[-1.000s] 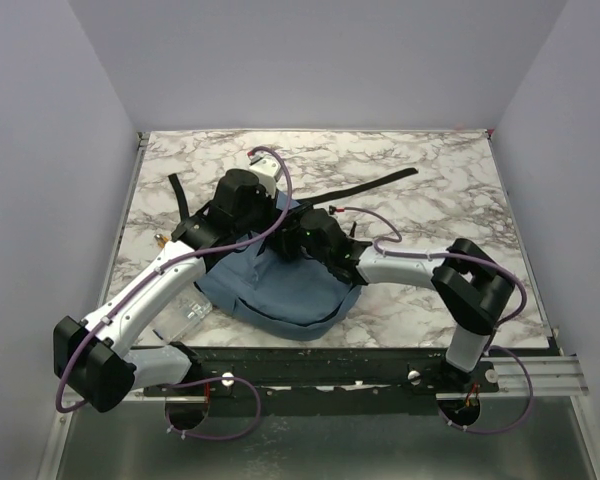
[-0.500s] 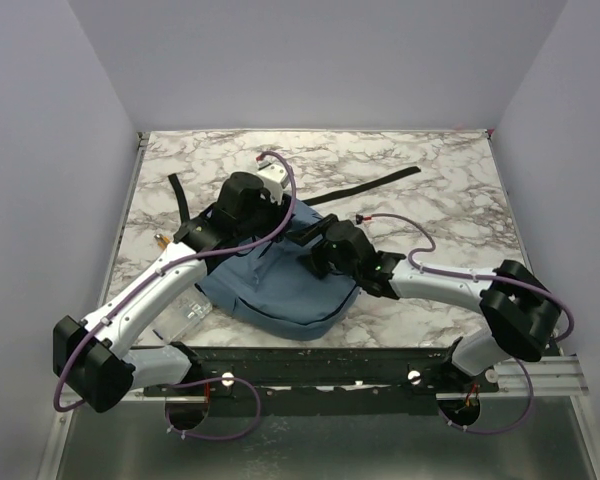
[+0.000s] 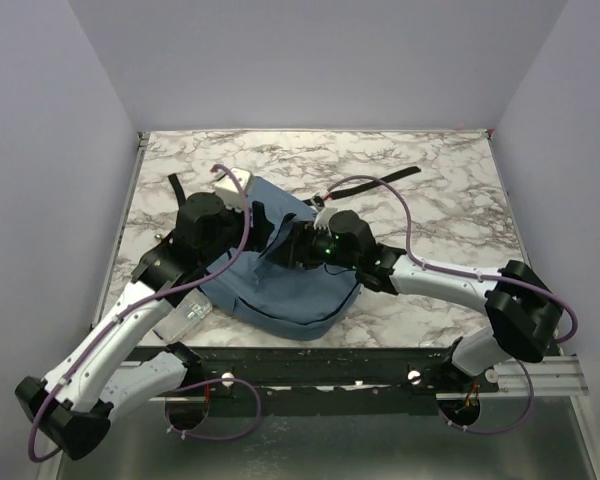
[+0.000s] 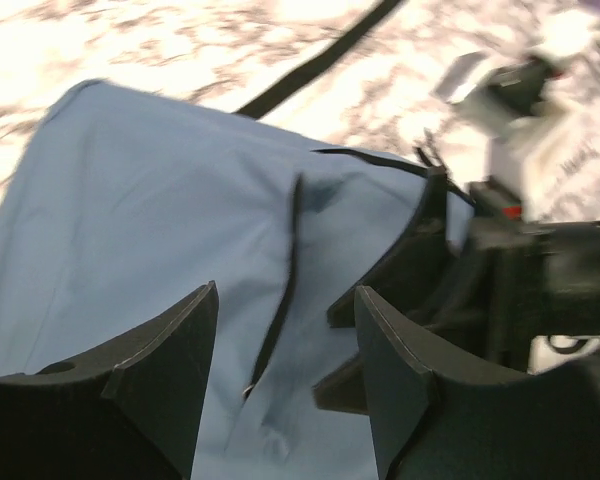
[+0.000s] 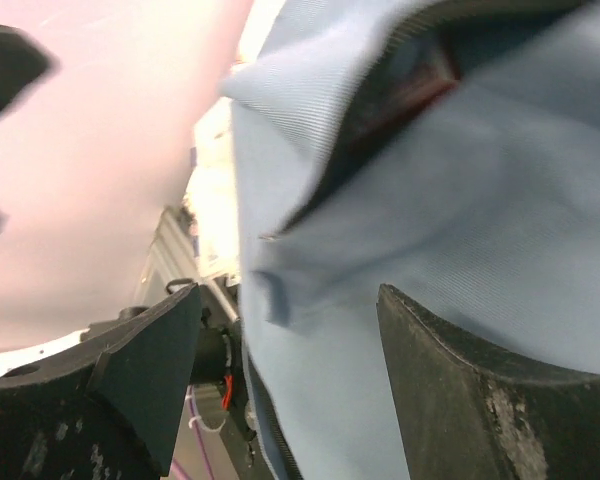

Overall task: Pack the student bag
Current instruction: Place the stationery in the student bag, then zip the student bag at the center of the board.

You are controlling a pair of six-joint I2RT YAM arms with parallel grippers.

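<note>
The student bag (image 3: 290, 290), a soft dusty-blue backpack with black zip trim, lies flat at the table's near middle. My left gripper (image 3: 263, 222) hovers over its upper left part, open, with nothing between its fingers. In the left wrist view the left gripper (image 4: 285, 300) straddles a black zip line (image 4: 280, 290) on the student bag (image 4: 150, 200). My right gripper (image 3: 285, 248) reaches in from the right, open, with bag (image 5: 480, 230) fabric lying between its fingers (image 5: 430, 370). A dark zip opening (image 5: 400, 90) gapes just beyond them.
A clear plastic case (image 3: 185, 310) lies by the bag's left edge near the table front. Black straps trail off to the back right (image 3: 380, 185) and the back left (image 3: 175, 195). A small brass-coloured thing (image 3: 160, 238) sits at the left.
The left gripper has opened and drawn back to the left and nearer. The right gripper has shifted a little nearer over the bag.
</note>
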